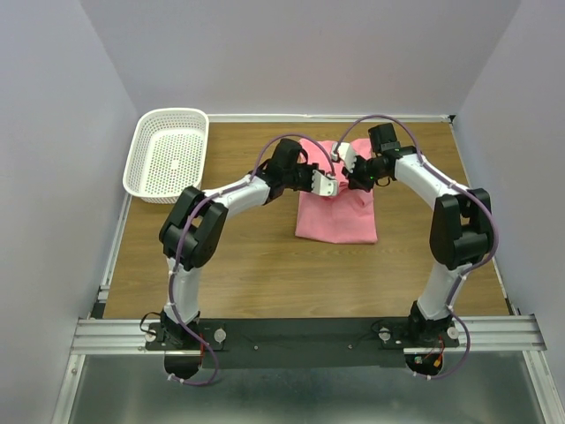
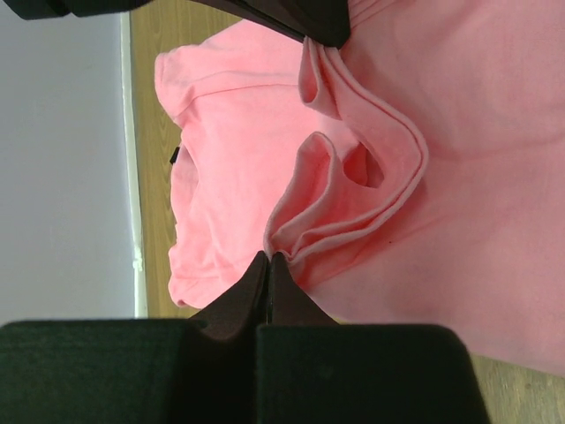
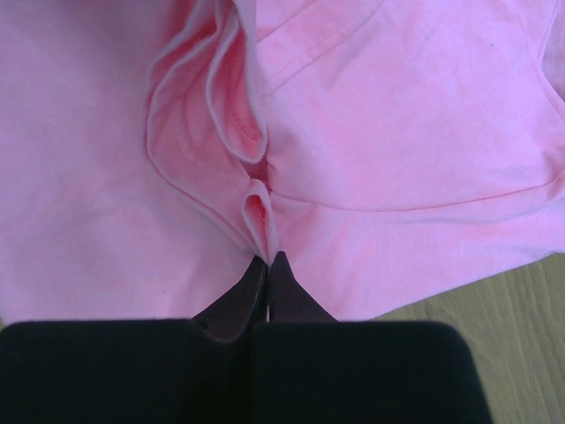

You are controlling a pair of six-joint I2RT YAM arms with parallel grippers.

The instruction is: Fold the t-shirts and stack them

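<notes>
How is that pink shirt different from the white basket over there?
The t-shirt is salmon-pink soft cloth; the basket is white and full of holes. The t-shirt lies bunched mid-table, pinched by the left gripper and right gripper; the basket sits untouched in the far left corner. Both rest on the wooden table.

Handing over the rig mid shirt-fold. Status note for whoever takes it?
Left gripper: shut, pinching a fold of the pink t-shirt.
Right gripper: shut, pinching bunched fabric of the same shirt.
Shirt lies mid-table toward the far side; white basket sits at the far left corner, apart from it.
Done: looks partly folded, narrowed to a rectangle.
Left: finish the fold, release, stack.
</notes>
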